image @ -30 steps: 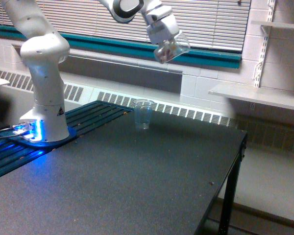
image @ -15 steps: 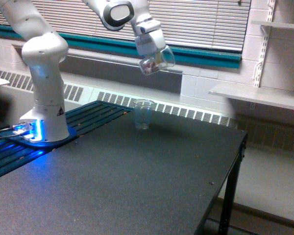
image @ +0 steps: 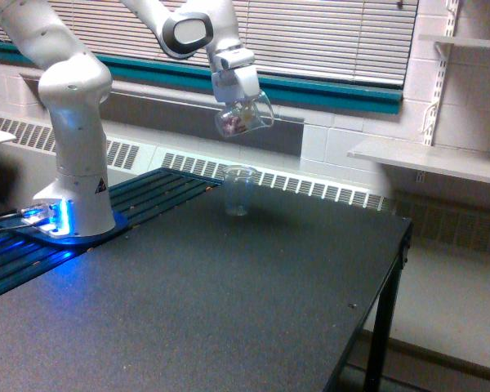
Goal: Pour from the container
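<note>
From the exterior view, the white robot arm [image: 73, 122] stands on its base at the desk's far edge, toward the exterior view's left, where a blue light glows around its foot. A small black triangular sticker sits low on the arm's column; whatever is printed on it is too small to read, and no other writing shows anywhere.

The arm reaches up and over, and its gripper [image: 236, 104] hangs in the air above the far side of the desk [image: 229, 310]. The white fingers are closed on the small clear cup [image: 243, 118], gripping it near the top. The cup is tipped over on a slant, its open rim facing toward the exterior view's right, and reddish-brown bits show through the wall at the lower side. It touches nothing but the gripper.

Below it, a taller clear tumbler [image: 239, 190] stands upright on the dark speckled desk, near the far edge. The cup hangs above the tumbler, well apart from it in height, just a touch to the exterior view's left of it; whether it is straight over the rim I cannot tell.

Behind them are closed window blinds [image: 327, 37] over a teal strip, with a radiator grille [image: 310, 188] running low along the wall. A white shelf [image: 429, 159] juts out at the exterior view's right.
</note>
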Controlling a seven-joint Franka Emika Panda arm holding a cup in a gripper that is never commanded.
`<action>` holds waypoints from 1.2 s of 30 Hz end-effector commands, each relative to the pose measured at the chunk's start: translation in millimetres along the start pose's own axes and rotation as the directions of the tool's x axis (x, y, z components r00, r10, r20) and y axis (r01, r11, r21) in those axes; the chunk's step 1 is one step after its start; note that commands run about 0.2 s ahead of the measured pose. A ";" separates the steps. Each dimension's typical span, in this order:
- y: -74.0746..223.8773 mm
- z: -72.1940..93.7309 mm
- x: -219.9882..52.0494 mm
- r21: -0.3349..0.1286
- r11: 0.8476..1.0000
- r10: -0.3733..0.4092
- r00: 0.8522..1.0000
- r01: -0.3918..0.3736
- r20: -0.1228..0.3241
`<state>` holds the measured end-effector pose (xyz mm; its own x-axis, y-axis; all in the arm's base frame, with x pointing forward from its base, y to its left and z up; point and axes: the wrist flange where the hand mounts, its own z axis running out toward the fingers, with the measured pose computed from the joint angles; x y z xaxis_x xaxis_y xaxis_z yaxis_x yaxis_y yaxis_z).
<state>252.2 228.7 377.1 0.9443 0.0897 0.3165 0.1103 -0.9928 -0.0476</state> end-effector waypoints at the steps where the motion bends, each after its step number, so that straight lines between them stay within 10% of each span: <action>1: -0.1 8.9 -17.7 -0.008 1.000 0.009 0.999 -0.008 0.037; 36: -6.7 65.1 -77.2 -0.064 0.998 -0.010 0.973 0.026 0.231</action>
<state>205.7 244.3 310.7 0.9842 0.1108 0.1381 0.1141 -0.9934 -0.0155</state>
